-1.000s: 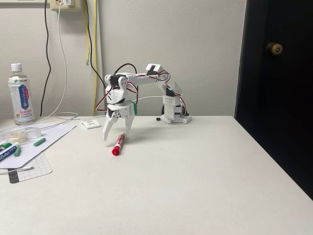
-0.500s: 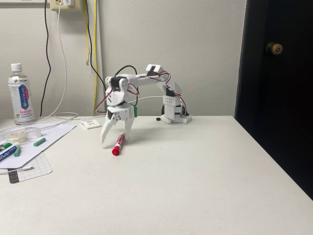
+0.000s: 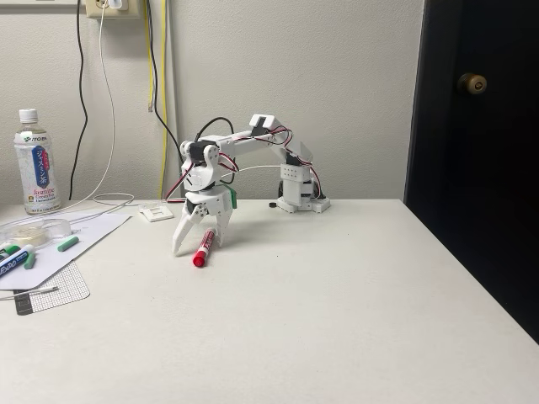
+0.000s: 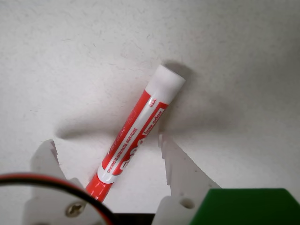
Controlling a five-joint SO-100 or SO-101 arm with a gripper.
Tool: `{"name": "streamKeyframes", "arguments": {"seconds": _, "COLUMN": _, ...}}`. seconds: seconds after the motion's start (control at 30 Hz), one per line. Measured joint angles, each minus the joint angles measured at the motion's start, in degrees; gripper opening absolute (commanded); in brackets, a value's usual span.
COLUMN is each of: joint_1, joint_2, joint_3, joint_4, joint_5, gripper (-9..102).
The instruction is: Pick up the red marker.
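A white table (image 3: 337, 320) carries the red marker (image 3: 203, 248) left of centre, a paper sheet (image 3: 59, 252) at far left, and the arm's base (image 3: 301, 202) at the far edge.

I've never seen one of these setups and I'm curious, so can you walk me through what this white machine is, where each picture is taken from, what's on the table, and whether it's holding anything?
The white machine is a small robot arm bolted to a table. At its end is a two-finger claw for grasping. One picture comes from a fixed camera facing the table. The other comes from a camera riding on the wrist, looking down past the claw.

In front of the arm lies the red marker, flat on the table. The wrist view shows it between the open fingers, not yet gripped, so nothing is held.

At the left edge in the fixed view are a drink bottle, papers with other markers, and cables running up the wall.
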Motion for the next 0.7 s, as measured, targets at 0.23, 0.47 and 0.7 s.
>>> {"name": "streamKeyframes", "arguments": {"seconds": 0.23, "joint_1": 0.00, "joint_2": -0.26, "joint_3": -0.09, "joint_4": 0.09, "joint_5": 0.00, "gripper": 37}}
{"name": "streamKeyframes", "arguments": {"seconds": 0.47, "joint_1": 0.09, "joint_2": -0.44, "joint_3": -0.79, "joint_4": -0.70, "joint_5": 0.44, "gripper": 21}}
{"name": "streamKeyframes", "arguments": {"seconds": 0.7, "joint_1": 0.09, "joint_2": -0.44, "joint_3": -0.88, "joint_4": -1.05, "joint_5": 0.09, "gripper": 12}}
